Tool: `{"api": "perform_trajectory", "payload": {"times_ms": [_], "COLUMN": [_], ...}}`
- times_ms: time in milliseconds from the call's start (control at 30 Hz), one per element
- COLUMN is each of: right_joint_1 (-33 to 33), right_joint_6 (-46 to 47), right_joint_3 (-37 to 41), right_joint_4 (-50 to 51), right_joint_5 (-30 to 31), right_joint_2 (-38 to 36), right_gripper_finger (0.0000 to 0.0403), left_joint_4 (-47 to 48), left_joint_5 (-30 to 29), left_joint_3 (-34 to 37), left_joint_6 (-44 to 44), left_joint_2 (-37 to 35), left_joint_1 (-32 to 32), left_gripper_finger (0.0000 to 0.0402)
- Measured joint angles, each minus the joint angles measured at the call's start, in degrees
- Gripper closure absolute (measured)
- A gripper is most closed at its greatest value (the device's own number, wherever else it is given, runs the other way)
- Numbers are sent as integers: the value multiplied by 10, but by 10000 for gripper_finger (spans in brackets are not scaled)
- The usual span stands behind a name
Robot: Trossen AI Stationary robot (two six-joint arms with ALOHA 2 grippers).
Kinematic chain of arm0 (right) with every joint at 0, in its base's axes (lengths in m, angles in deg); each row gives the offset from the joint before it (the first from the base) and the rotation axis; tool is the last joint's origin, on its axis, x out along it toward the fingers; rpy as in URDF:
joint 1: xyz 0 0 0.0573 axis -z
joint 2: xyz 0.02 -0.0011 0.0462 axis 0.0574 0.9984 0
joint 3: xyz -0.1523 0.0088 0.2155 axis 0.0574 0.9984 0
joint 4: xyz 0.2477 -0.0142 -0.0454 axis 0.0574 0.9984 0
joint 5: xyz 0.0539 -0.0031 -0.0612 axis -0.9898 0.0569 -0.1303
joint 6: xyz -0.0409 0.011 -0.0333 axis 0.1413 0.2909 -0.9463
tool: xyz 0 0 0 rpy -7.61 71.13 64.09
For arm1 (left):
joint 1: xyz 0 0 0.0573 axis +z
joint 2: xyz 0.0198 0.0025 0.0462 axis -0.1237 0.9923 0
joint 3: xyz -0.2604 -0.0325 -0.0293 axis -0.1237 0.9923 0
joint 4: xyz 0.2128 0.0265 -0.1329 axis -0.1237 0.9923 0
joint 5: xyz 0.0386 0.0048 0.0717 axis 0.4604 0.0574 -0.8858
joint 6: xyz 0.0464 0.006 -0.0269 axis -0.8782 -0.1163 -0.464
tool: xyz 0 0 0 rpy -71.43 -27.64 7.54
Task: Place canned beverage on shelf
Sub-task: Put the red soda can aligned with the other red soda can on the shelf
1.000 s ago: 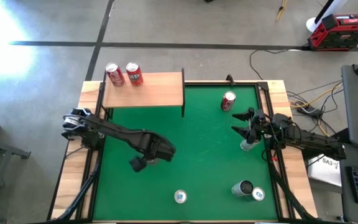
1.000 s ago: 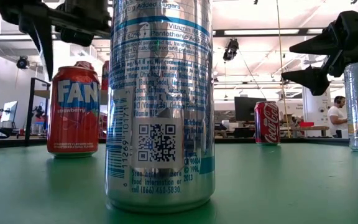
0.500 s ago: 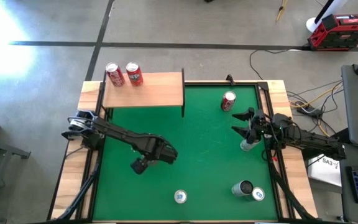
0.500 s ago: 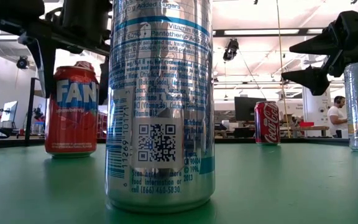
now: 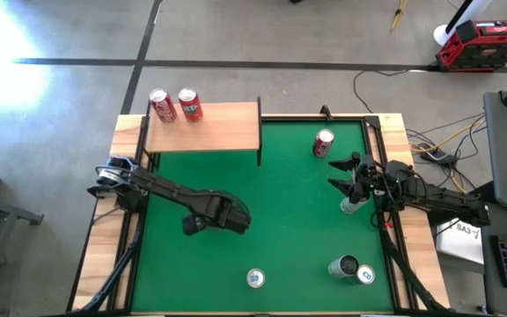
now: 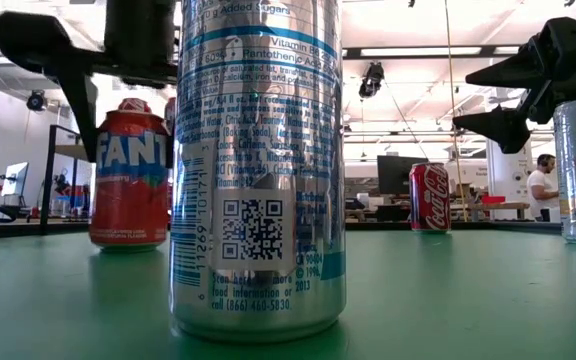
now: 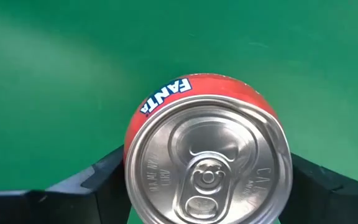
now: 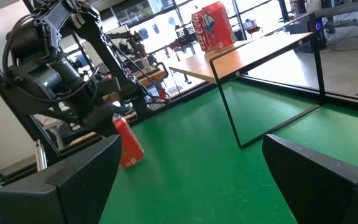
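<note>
A red Fanta can (image 7: 207,155) stands upright on the green mat (image 5: 289,220), left of centre. My left gripper (image 5: 192,224) is right above it and shut on it. The light-wood shelf (image 5: 214,128) on black legs stands at the far left and carries two red cans (image 5: 161,106) (image 5: 189,104) at its left end. My right gripper (image 5: 340,173) waits open and empty at the mat's right side. A silver can (image 5: 350,204) stands just near of it. My left gripper pinches the Fanta can between its two fingers, on opposite sides of the wall just below the top rim (image 7: 128,174). The fingers (image 7: 98,183) come from above, pointing down. The can is upright, its base (image 6: 128,243) on the mat.
A red cola can (image 5: 323,143) stands at the far right of the mat. A tall silver can (image 5: 255,278) stands at the near edge, filling the middle of the low view (image 6: 258,170). Two more cans (image 5: 346,266) (image 5: 364,276) sit at the near right.
My left gripper has come down over the Fanta can, its fingers now on either side of the can's top, and has shifted a little toward the table's far left. The can stays upright on the mat and has slid slightly.
</note>
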Motion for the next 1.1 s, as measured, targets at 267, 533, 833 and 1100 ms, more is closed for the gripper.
{"api": "perform_trajectory", "payload": {"times_ms": [267, 533, 833, 1100], "right_joint_1": [0, 0, 0, 0], "right_joint_6": [0, 0, 0, 0], "right_joint_3": [0, 0, 0, 0], "right_joint_4": [0, 0, 0, 0], "right_joint_5": [0, 0, 0, 0], "right_joint_2": [0, 0, 0, 0], "right_gripper_finger": [21, 21, 21, 21], "left_joint_4": [-5, -21, -37, -42], "left_joint_5": [-6, -32, -37, -37], "left_joint_3": [0, 0, 0, 1], "left_joint_6": [-213, -278, -290, -288], "left_joint_2": [-7, -10, -9, -8], "left_joint_1": [0, 0, 0, 0], "left_gripper_finger": [111, 110, 110, 109]}}
